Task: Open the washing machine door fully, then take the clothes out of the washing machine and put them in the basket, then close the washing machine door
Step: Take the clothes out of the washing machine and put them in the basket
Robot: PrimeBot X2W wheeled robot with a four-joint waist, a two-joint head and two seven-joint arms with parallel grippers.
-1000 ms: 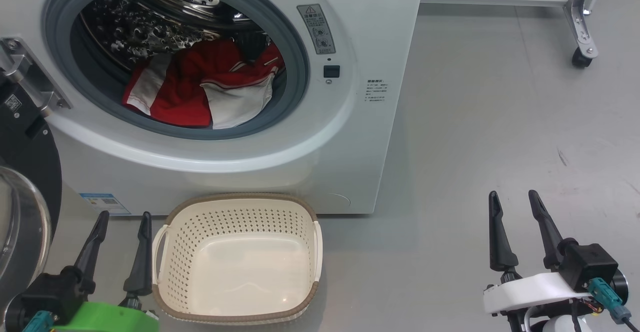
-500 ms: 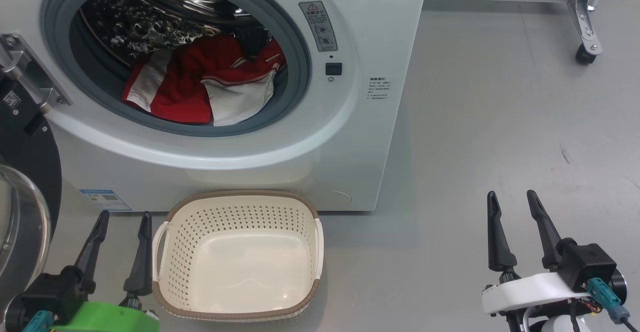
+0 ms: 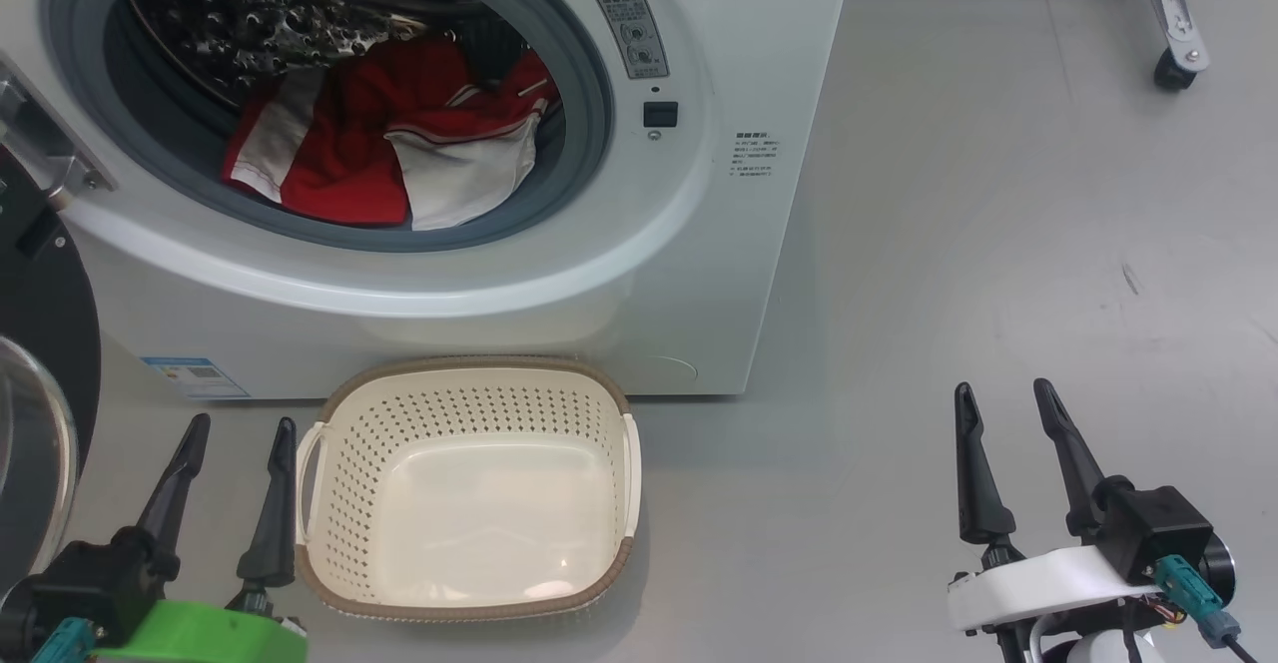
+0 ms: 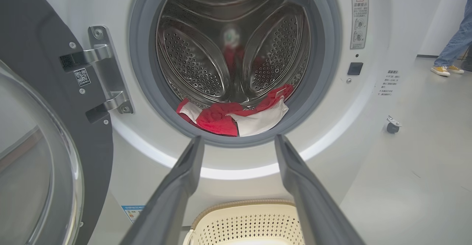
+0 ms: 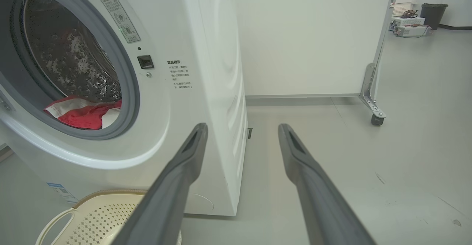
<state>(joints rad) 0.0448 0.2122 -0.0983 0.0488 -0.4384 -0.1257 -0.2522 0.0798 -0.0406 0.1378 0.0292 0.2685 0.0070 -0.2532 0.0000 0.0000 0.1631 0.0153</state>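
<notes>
Washing machine door open; clothes not yet removed, ahead of the spread, empty left gripper; right gripper likewise; basket unfilled.

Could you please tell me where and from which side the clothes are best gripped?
Probably the white flap of the clothes: it lies foremost, loose, reaching the gasket at the lower right of the opening. Come straight in through the open front, angled down, since the red bulk sits deeper on the drum.
</notes>
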